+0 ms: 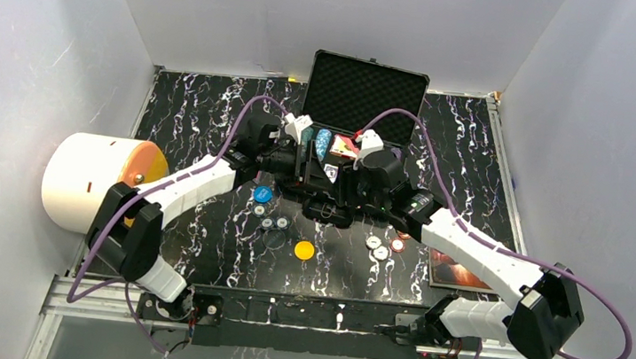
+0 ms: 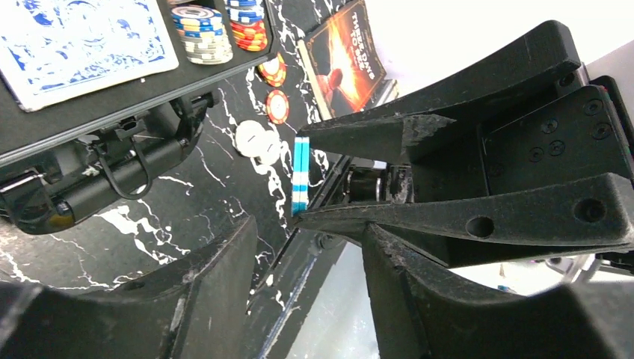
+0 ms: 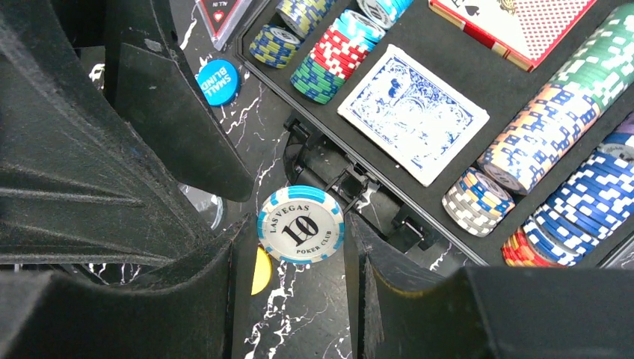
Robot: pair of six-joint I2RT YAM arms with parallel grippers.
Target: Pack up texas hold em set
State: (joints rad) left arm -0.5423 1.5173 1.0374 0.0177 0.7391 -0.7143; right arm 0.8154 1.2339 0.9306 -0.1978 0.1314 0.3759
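Observation:
The black case stands open at the back, its foam lid (image 1: pixel 366 86) upright. Its tray (image 3: pixel 478 90) holds rows of multicoloured chips (image 3: pixel 553 127), a blue deck (image 3: pixel 413 112) and a red deck (image 3: pixel 516 22). My right gripper (image 3: pixel 297 233) is shut on a blue-and-white "10" chip (image 3: pixel 300 224), held above the table in front of the case. The chip shows edge-on in the left wrist view (image 2: pixel 300 173). My left gripper (image 2: pixel 308 243) is open and empty, facing the right one (image 1: pixel 337 177). The yellow disc (image 1: pixel 303 250) lies on the table.
Loose on the table are a blue "small blind" disc (image 1: pixel 262 194), chips at the left (image 1: pixel 272 223), white chips (image 1: pixel 376 244) and a red chip (image 1: pixel 398 245). The dark book (image 1: pixel 456 270) lies at the right. The big white cylinder (image 1: pixel 91 182) lies at the left.

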